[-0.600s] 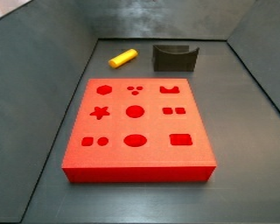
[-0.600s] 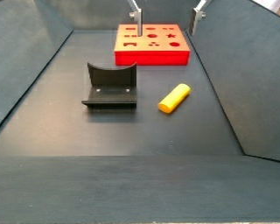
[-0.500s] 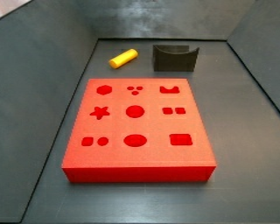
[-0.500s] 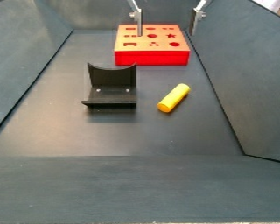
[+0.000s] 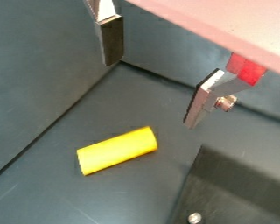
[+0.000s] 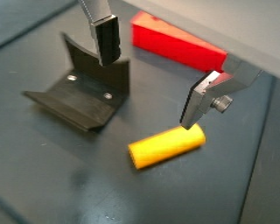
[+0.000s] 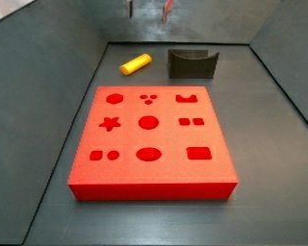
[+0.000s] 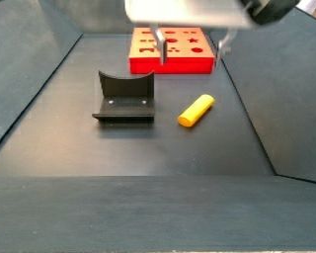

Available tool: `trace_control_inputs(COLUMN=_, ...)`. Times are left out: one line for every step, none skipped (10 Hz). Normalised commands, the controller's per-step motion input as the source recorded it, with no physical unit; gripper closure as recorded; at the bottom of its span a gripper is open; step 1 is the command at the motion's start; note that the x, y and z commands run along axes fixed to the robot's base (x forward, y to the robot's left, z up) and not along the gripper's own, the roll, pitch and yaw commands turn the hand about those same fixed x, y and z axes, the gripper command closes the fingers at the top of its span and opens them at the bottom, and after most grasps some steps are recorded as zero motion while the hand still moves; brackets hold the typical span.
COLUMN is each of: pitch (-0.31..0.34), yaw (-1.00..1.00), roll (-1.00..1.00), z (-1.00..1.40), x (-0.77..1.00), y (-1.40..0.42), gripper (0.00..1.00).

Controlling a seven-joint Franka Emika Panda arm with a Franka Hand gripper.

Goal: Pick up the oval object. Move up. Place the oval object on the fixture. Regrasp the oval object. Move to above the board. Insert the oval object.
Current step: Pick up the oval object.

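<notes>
The oval object (image 7: 136,63) is a yellow peg lying flat on the dark floor beside the fixture (image 7: 192,62), also seen in the other side view as the oval object (image 8: 196,110) and fixture (image 8: 123,97). The red board (image 7: 150,144) lies flat with its cut-outs up. My gripper (image 8: 192,47) hangs open in the air above the peg, nothing between its fingers. Both wrist views show the gripper (image 5: 157,74) (image 6: 152,74) with the oval object (image 5: 116,150) (image 6: 166,147) on the floor below it, apart from the fingers (image 6: 104,39). The fixture (image 6: 84,92) appears there too, the board in only one of them.
Sloped dark walls (image 7: 66,86) close in the floor on all sides. The fixture's base plate (image 5: 236,188) lies close to the peg.
The gripper has come down: its body now shows at the top of one side view and its fingertips enter the other. Peg, fixture and board have not moved.
</notes>
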Motion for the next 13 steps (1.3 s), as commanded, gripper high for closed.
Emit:
trace_control_inputs(pitch=0.000, yaw=-0.67, roll=0.00, z=-1.00, x=0.12, y=0.10, gripper=0.00)
trace_control_inputs(pitch=0.000, yaw=-0.56, roll=0.00, z=-1.00, x=0.15, y=0.07, gripper=0.00)
trace_control_inputs(pitch=0.000, yaw=-0.43, roll=0.01, z=-1.00, x=0.26, y=0.04, gripper=0.00)
trace_control_inputs(pitch=0.000, yaw=-0.24, roll=0.00, z=-1.00, x=0.26, y=0.05, gripper=0.00)
trace_control_inputs(pitch=0.000, yaw=-0.07, roll=0.00, z=-1.00, x=0.10, y=0.09, gripper=0.00)
trace_control_inputs(pitch=0.000, yaw=-0.06, roll=-0.02, z=-1.00, x=0.05, y=0.04, gripper=0.00)
trace_control_inputs(pitch=0.000, yaw=-0.08, roll=-0.04, z=-1.00, x=0.02, y=0.01, gripper=0.00)
trace_control_inputs(pitch=0.000, yaw=-0.12, roll=-0.06, z=-1.00, x=0.00, y=0.00, gripper=0.00)
trace_control_inputs(pitch=-0.037, yaw=-0.17, roll=-0.12, z=-0.91, x=-0.03, y=0.00, gripper=0.00)
trace_control_inputs(pitch=-0.247, yaw=-0.10, roll=-0.25, z=-0.46, x=-0.11, y=0.00, gripper=0.00)
trace_control_inputs(pitch=-0.053, yaw=0.00, roll=-0.05, z=-0.06, x=0.00, y=0.00, gripper=0.00)
trace_control_inputs(pitch=-0.103, yaw=-0.08, roll=-0.09, z=-0.16, x=-0.38, y=0.02, gripper=0.00)
trace_control_inputs(pitch=-0.276, yaw=-0.29, roll=-0.32, z=-0.09, x=-0.63, y=0.00, gripper=0.00)
